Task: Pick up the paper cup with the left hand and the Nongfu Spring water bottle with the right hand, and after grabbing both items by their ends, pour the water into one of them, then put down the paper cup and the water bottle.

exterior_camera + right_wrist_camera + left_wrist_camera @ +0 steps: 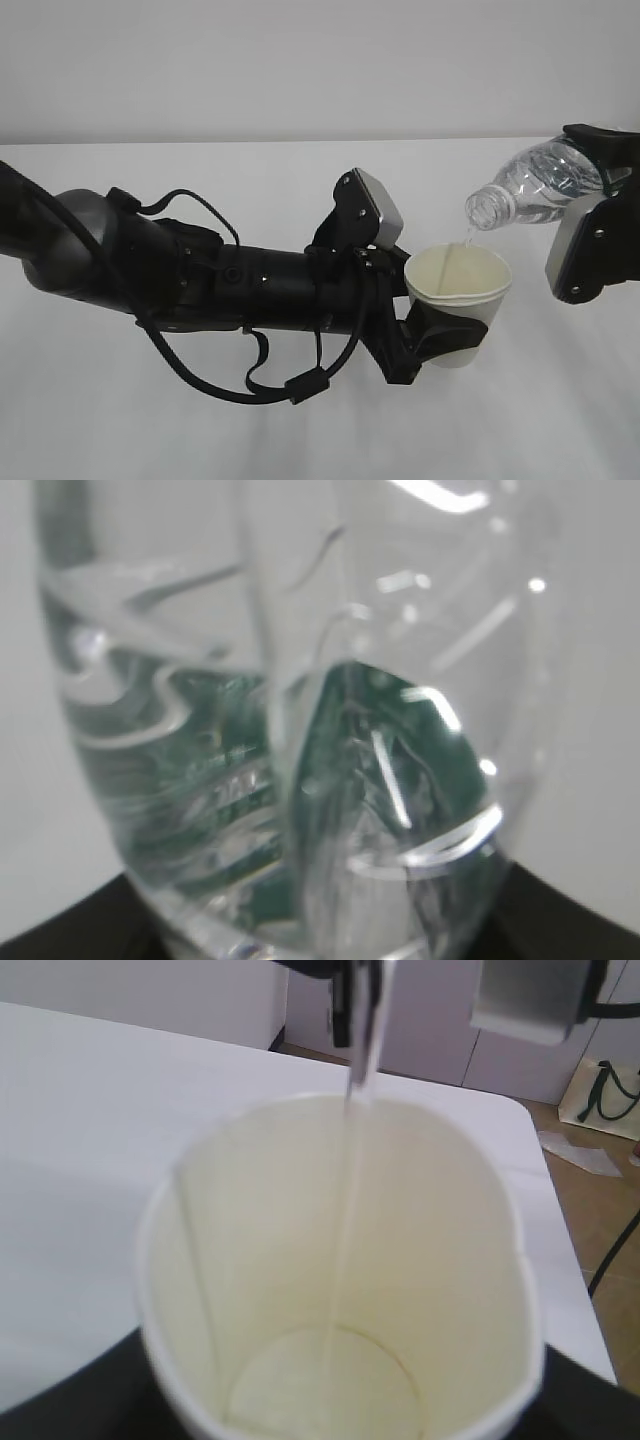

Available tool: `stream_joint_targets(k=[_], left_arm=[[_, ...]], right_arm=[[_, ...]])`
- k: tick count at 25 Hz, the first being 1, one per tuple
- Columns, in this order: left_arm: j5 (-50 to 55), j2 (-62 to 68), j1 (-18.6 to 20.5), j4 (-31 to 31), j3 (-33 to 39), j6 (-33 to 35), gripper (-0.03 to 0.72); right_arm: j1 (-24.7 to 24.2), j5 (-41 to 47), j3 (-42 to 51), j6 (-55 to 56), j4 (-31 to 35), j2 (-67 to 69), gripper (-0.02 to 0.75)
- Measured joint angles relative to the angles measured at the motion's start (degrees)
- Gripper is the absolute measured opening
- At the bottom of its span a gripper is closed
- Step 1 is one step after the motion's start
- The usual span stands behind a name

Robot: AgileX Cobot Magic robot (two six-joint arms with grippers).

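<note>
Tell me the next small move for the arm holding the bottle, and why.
Probably hold the tilt steady a moment longer. The water bottle, held in the right gripper, is tipped mouth-down over the paper cup, and a thin stream is falling inside the rim. The left gripper holds the cup upright, and its bottom looks barely covered, so pouring seems unfinished.

Tabletop [250, 440] bare under both arms; bottle [530, 190] mouth just above cup [460, 285] rim, little gap between.
</note>
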Motion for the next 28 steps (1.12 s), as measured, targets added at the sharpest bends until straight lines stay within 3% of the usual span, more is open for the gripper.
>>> stream_joint_targets(k=[28], left_arm=[[0.0, 0.0, 0.0, -0.1, 0.0, 0.0, 0.482]], right_arm=[[0.0, -0.1, 0.0, -0.7, 0.0, 0.0, 0.407]])
